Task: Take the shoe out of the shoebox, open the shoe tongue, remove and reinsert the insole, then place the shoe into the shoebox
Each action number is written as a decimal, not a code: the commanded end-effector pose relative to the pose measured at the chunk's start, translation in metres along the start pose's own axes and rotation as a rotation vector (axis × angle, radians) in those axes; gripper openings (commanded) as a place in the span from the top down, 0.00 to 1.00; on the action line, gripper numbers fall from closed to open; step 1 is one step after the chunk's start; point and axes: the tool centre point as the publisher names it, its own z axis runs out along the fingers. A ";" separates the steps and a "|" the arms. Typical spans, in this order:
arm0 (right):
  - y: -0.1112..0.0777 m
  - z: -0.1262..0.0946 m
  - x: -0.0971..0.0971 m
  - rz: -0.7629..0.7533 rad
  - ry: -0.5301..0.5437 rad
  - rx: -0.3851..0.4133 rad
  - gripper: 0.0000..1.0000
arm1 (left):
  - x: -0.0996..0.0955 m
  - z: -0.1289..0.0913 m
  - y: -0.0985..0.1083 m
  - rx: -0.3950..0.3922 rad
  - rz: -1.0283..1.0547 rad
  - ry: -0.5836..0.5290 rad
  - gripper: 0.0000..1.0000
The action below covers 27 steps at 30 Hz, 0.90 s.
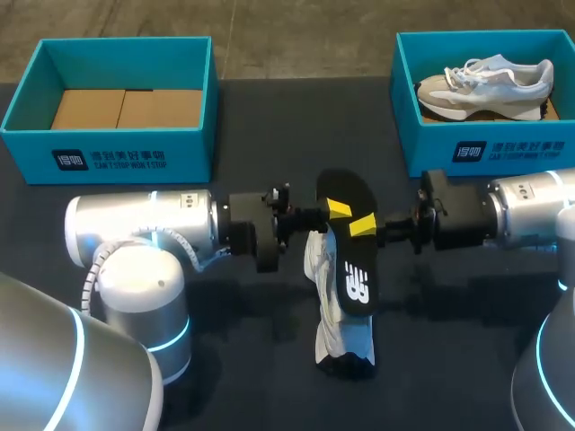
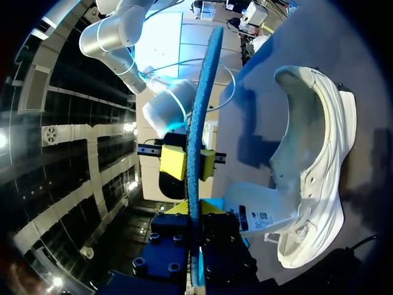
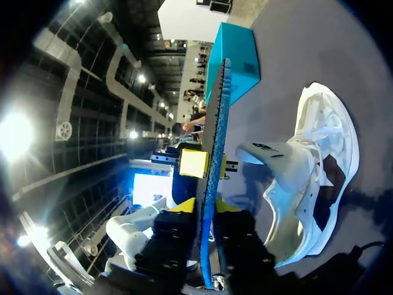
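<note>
Just above the middle of the dark table (image 1: 467,305) a black insole (image 1: 349,256) is held in the air by both arms, printed face up and roughly level in the head view. The left gripper (image 1: 337,210) comes in from its own side and is clamped on one long edge near the insole's far end. The right gripper (image 1: 364,226) meets it from the opposite side and is clamped on the other long edge, a little nearer the camera. In each wrist view the insole shows edge-on, a thin blue line pinched between that arm's own yellow tips, with the other arm's yellow tips pressed on it just ahead. Both pairs of fingers are therefore nearly together, with only the insole's thickness between them. The white shoe (image 1: 344,339) rests on the table right under the insole and is partly hidden by it. It appears to stand upright on its sole, though the overhead view is too covered to be sure. Its tongue (image 3: 273,157) is pulled out and away from the opening. The left shoebox (image 1: 108,157), at the far left, shows only its cardboard floor (image 1: 126,108). The right shoebox (image 1: 431,153), at the far right, has a second shoe (image 1: 490,83), grey and white, lying in it.
</note>
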 end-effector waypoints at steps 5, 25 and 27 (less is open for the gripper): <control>-0.003 -0.011 -0.001 -0.004 -0.056 0.009 0.00 | 0.001 -0.012 -0.007 -0.013 -0.005 0.010 1.00; -0.016 -0.075 -0.009 -0.153 -0.276 0.024 0.00 | -0.005 -0.056 -0.043 0.078 -0.122 0.140 1.00; -0.018 -0.080 -0.009 -0.188 -0.302 0.032 0.00 | -0.005 -0.059 -0.047 0.087 -0.143 0.154 1.00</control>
